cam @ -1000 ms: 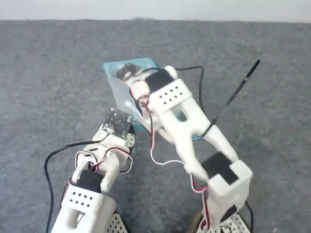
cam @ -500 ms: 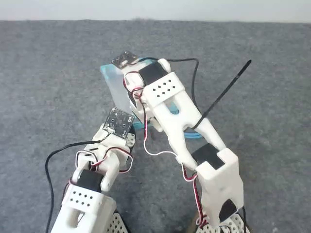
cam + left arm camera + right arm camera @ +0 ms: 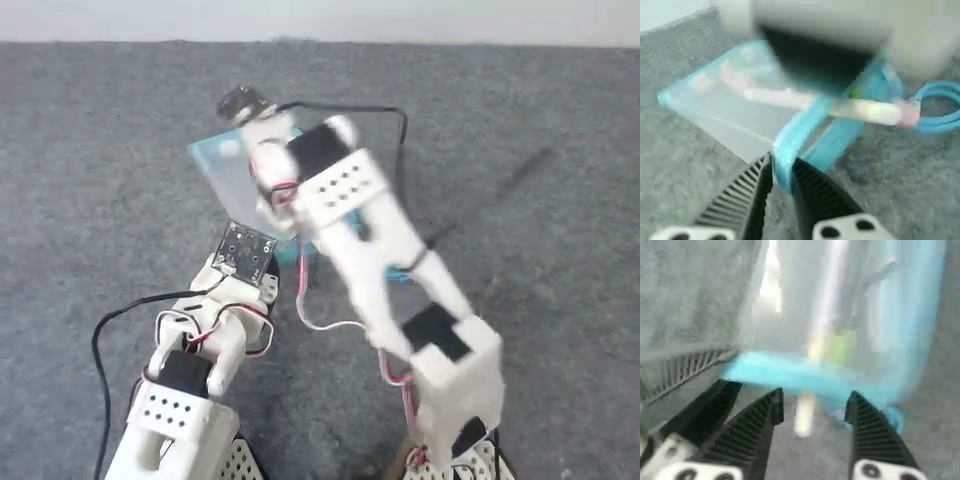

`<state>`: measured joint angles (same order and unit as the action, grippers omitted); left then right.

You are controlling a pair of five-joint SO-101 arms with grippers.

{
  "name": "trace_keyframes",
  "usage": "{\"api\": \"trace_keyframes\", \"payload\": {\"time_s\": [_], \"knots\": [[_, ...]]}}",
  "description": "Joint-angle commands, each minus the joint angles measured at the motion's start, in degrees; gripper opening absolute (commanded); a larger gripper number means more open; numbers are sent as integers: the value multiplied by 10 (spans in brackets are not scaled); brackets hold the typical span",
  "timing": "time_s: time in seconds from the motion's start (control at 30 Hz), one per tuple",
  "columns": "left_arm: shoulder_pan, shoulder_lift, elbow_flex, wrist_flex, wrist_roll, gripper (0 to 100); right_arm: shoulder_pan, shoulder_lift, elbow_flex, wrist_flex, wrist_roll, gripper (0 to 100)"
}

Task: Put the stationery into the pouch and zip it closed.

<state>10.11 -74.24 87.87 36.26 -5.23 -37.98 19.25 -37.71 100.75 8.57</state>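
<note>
A translucent pouch (image 3: 222, 172) with blue trim lies on the grey carpet, with pens (image 3: 790, 97) showing through it. My left gripper (image 3: 781, 172) is shut on the blue edge of the pouch (image 3: 720, 120) at its near side. One pen (image 3: 875, 112) with a pink end sticks out by the blue wrist loop (image 3: 940, 105). The right arm (image 3: 340, 190) stretches over the pouch. Its gripper (image 3: 812, 410) is open just off the blue edge (image 3: 790, 375), with a pale pen end (image 3: 805, 420) between the fingers.
Grey carpet (image 3: 100, 150) surrounds the pouch on all sides. The right arm's wires and a black cable tie (image 3: 520, 175) hang beside it. The left arm (image 3: 190, 370) stands near the front edge.
The right arm swung farther out and to the left over the pouch. The pouch's far corner shifted left with it. The left arm kept still, holding the edge.
</note>
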Motion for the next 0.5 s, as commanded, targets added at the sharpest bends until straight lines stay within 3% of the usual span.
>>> {"api": "trace_keyframes", "payload": {"time_s": [0.0,0.13,0.27,0.47], "knots": [[-4,-10,-12,0,-5,12,42,-123,10,21,32,207],[-10,-10,-13,0,-5,12,66,-230,68,19,38,155],[-11,-10,-13,0,-4,12,68,-320,235,-9,66,160],[-11,-10,-12,0,-4,12,66,-457,648,-258,72,177]]}}
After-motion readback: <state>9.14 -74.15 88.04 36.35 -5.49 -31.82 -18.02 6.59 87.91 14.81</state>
